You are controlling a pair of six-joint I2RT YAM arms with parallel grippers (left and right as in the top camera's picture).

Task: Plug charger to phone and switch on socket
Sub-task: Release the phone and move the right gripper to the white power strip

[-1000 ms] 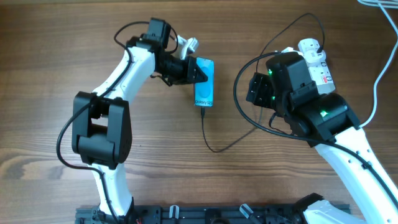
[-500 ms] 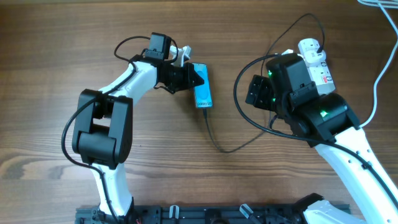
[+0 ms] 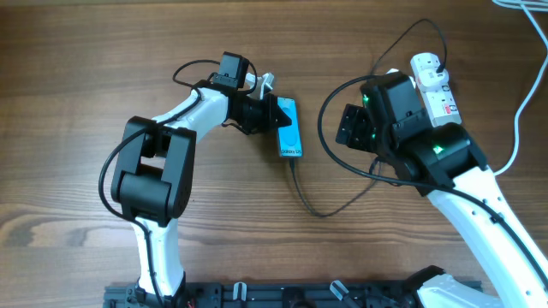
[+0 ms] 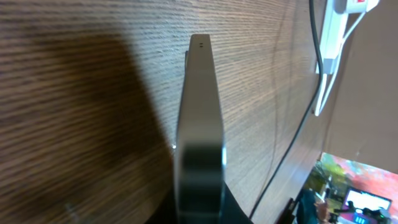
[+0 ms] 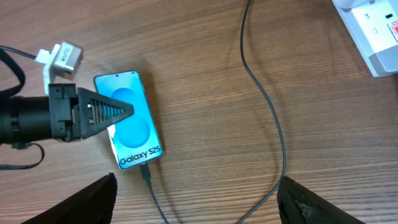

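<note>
Brown wood counter (image 3: pixel 68 68) carries everything. From overhead, the left gripper (image 3: pixel 274 116) is clamped on the phone (image 3: pixel 290 130) near the middle. The right gripper (image 3: pixel 348 127) hangs just left of the power strip (image 3: pixel 435 84) at the far right. The right wrist view adds what overhead hides: its own fingers spread wide, one left finger lying across the teal screen, and the charger cable (image 5: pixel 268 106) meeting the phone's near end. Only the left wrist view shows the phone edge-on, pinched across its thin sides.
</note>
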